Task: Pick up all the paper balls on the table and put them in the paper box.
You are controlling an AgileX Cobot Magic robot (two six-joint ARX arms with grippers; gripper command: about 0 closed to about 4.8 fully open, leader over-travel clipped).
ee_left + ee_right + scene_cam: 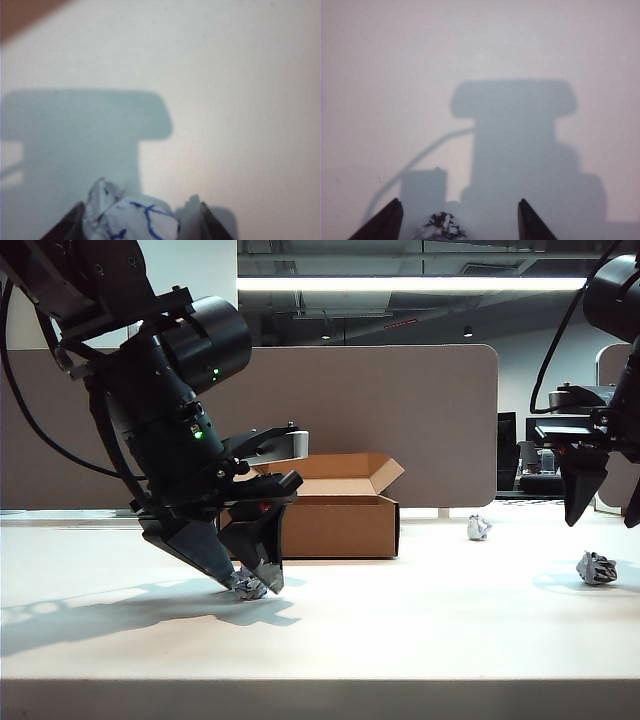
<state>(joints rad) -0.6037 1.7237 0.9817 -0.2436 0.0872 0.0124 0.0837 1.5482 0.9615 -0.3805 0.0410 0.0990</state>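
Nearest item: paper ball [248,586], lying on the white table [400,620] between the spread fingers of the left gripper [245,581], which is lowered to the surface around it with jaws not yet pressed in; not yet lifted. Second paper ball [596,567], on the table below and a little ahead of the right gripper [601,516], which hangs above it with jaws spread and holds nothing. Farthest: third paper ball [479,528], well clear of both grippers, and the open cardboard paper box [340,507] behind the left gripper; judged status, none of three delivered.
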